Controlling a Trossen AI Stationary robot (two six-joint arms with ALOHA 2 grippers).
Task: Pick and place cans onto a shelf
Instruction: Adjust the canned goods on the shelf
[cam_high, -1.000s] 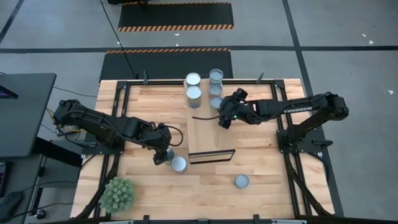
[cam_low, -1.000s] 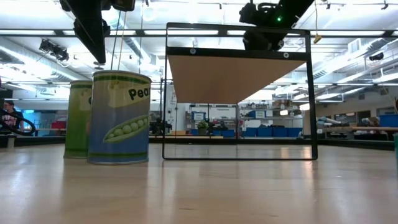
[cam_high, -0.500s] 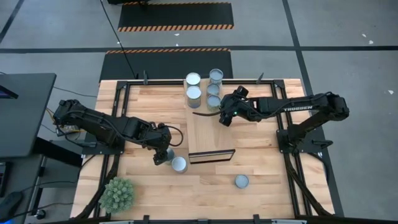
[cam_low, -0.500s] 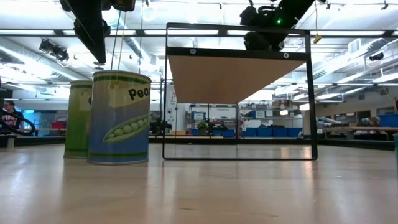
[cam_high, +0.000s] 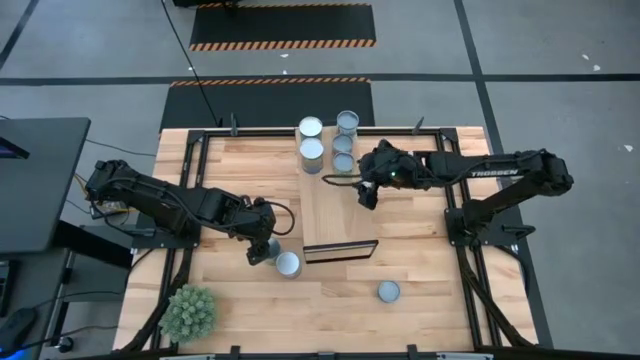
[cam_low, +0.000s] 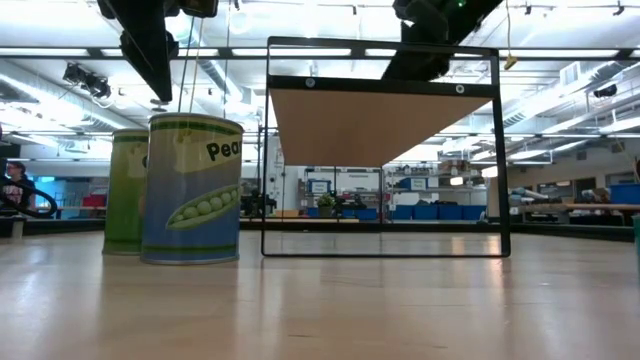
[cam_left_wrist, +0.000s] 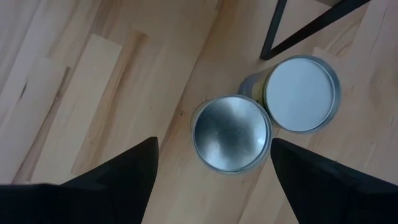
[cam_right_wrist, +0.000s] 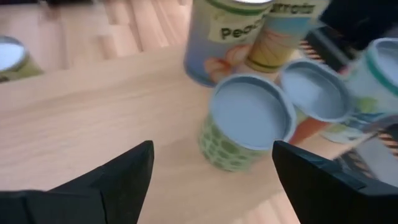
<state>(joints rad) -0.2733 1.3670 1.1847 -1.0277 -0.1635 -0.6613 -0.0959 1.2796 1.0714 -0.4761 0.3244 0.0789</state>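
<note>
So on the left side of the tabletop (cam_high: 230, 175), the left gripper (cam_high: 262, 249) hangs over a can (cam_left_wrist: 231, 132) with its jaws spread wide and released, nothing pinched. In the left wrist view that can sits right between the two dark fingers (cam_left_wrist: 118, 180), silver top facing up, with bare wood showing on both sides of it. A second can (cam_left_wrist: 303, 93) stands just beyond it, touching or nearly so, next to the dark leg of the shelf (cam_high: 340, 205). From above, that second can (cam_high: 288, 263) is just off the jaws toward the shelf's dark-edged open end. In the low view both show green pea labels, one (cam_low: 192, 188) in front and one (cam_low: 125, 190) tucked behind it.

Further right, the shelf runs down the middle of the tabletop, and five cans (cam_high: 312, 151) are bunched at its far end. The right gripper (cam_high: 366, 193) hovers over the shelf's right edge, jaws open and empty too. In the right wrist view a green-patterned can (cam_right_wrist: 247, 121) sits ahead of the jaws, roughly centred between the fingers (cam_right_wrist: 112, 186) but not between the tips, with four more cans crowded behind it.

One lone can (cam_high: 388, 291) stands on the tabletop near the front, well apart from both grippers. A small green plant (cam_high: 189, 311) sits at the front left corner.
</note>
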